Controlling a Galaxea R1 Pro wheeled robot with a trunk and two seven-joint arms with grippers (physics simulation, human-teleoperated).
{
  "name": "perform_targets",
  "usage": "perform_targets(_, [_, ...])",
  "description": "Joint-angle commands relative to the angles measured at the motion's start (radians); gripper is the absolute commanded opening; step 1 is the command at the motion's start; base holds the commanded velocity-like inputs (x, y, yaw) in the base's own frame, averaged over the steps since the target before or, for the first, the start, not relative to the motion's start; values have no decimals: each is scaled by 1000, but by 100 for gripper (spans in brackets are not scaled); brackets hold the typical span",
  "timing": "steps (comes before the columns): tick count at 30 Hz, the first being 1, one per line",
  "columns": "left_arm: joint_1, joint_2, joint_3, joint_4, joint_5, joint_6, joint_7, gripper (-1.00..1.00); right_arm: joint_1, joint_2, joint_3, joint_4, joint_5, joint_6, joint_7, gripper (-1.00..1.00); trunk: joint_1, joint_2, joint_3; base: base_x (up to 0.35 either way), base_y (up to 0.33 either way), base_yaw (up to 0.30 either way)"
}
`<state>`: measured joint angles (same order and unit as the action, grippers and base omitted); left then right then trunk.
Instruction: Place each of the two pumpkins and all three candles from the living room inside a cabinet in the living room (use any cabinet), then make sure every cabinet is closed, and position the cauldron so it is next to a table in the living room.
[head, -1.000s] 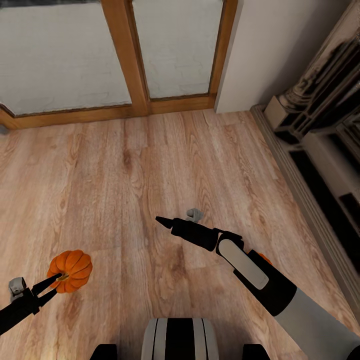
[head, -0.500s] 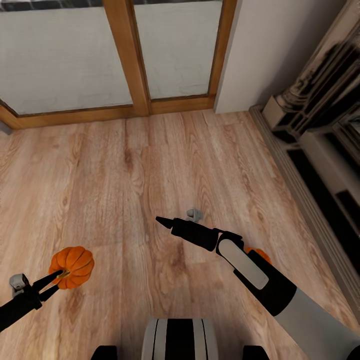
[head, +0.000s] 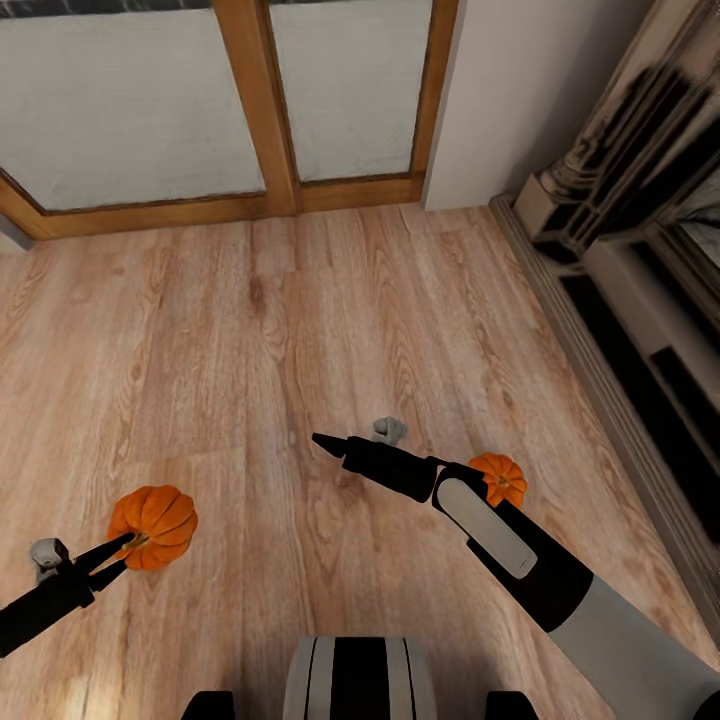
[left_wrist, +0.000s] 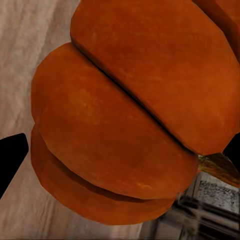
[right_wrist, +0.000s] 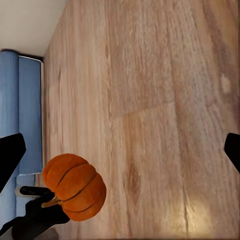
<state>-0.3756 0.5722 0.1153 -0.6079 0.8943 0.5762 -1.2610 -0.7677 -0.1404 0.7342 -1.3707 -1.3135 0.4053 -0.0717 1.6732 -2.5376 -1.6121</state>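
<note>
Left tool (head: 118, 552) grips pumpkin (head: 155, 513) above floor (head: 300, 320).

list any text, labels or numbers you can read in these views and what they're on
None: no readable text, label, number or sign appears on the pumpkin held by the left end effector, the second pumpkin on the wood floor, the right end effector, or the glass doors.

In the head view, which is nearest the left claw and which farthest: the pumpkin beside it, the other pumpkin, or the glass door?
1. Pumpkin, gripped by the left claw.
2. Second pumpkin, on the floor behind the right arm.
3. Glass door, at the far wall.
</note>
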Motion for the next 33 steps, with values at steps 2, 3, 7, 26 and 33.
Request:
perform_targets(2, [0,-1,-12,-20,3,16,-1,-100,-1,-1,1,7,-11,0,-6,100,0,0,-1,-24,-15,0])
perform_targets(3, [0,-2,-23,-41,3,31,0,-100,-1,-1,1,10,-11,1,-6,100,0,0,-1,-12,-7,0])
perform_targets(7, [0,-2,-49,-109,-3,114,5,-100,-1,-1,1,14,-12,1,-5,100,0,0,-1,-4,-3,0])
perform_targets(26, [12,8,-44,-413,-16,366,40,-100,-1,-1,1,16,-13,0,-6,100,-7,3,57,0,0,0])
perform_targets(33, [13,-28,-50,-515,-8,410,127,-100,-1,-1,1,16,-13,0,-7,100,-10,5,84,0,0,0])
